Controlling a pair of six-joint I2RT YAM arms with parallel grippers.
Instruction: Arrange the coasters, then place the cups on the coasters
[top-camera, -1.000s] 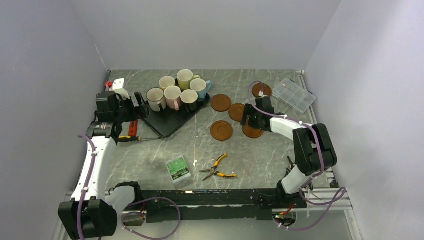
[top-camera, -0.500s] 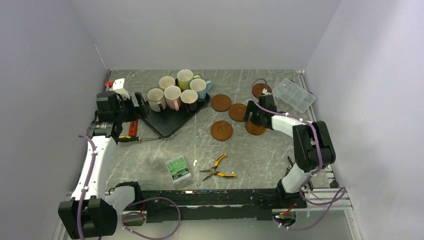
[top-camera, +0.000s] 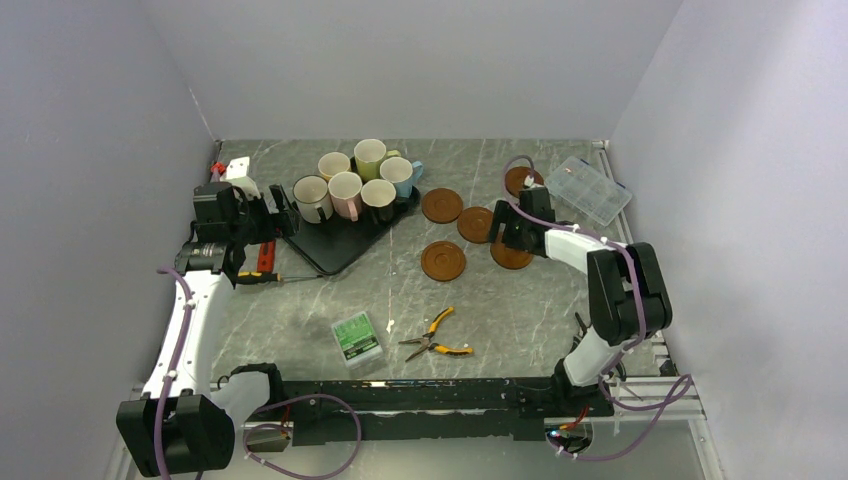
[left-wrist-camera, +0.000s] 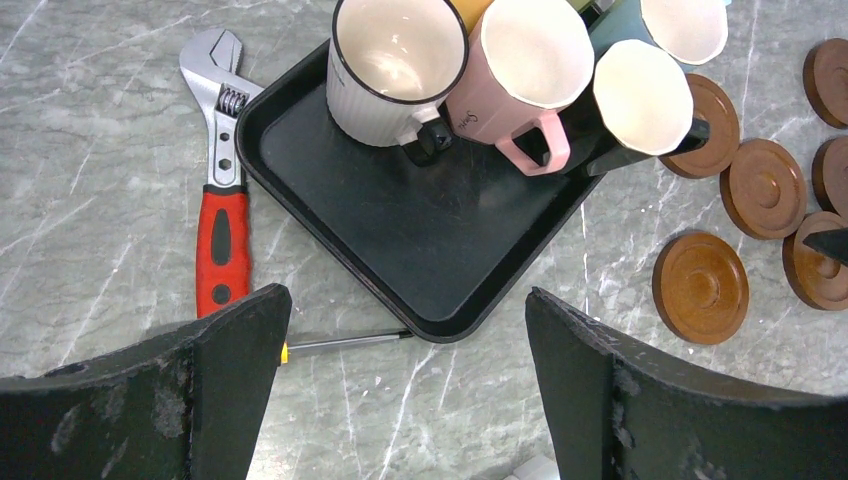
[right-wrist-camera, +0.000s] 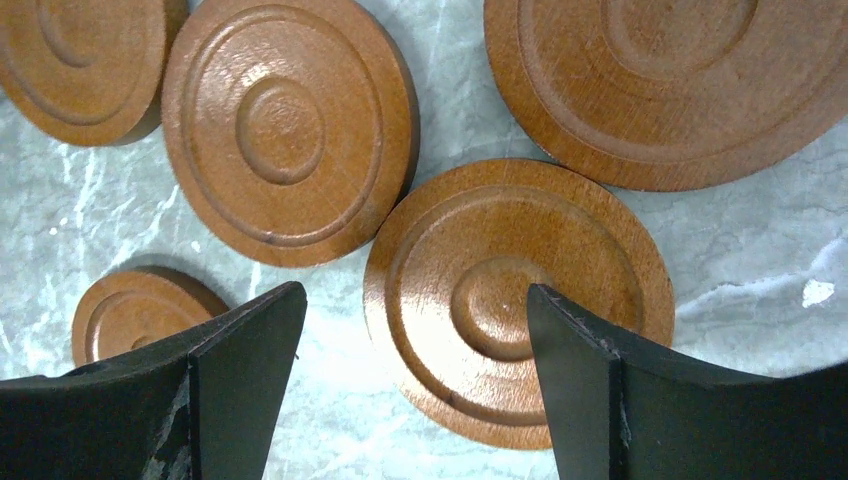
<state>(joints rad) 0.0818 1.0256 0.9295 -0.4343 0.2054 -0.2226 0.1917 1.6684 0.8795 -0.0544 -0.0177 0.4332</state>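
Several reddish-brown coasters (top-camera: 443, 260) lie loose on the marble table, right of the black tray (top-camera: 335, 245). My right gripper (top-camera: 507, 228) hovers open just above them. In the right wrist view its open jaws (right-wrist-camera: 412, 292) straddle the left half of one coaster (right-wrist-camera: 515, 300), with others (right-wrist-camera: 285, 130) close by, and nothing is gripped. The cups (top-camera: 346, 192) stand bunched at the tray's far end: cream-white (left-wrist-camera: 398, 65), pink (left-wrist-camera: 530, 70), black (left-wrist-camera: 640, 100) and light blue (left-wrist-camera: 680, 25). My left gripper (top-camera: 275, 212) is open at the tray's left, with its jaws (left-wrist-camera: 408, 298) above the tray's near corner.
A red-handled wrench (left-wrist-camera: 222, 220) and a screwdriver (top-camera: 270, 278) lie left of the tray. Yellow-handled pliers (top-camera: 437, 335) and a small green box (top-camera: 357, 337) sit near the front. A clear plastic organiser (top-camera: 594, 190) is at the back right, beside one coaster (top-camera: 523, 180).
My right gripper has moved a little toward the back right over the coasters, still open. The left arm has not moved.
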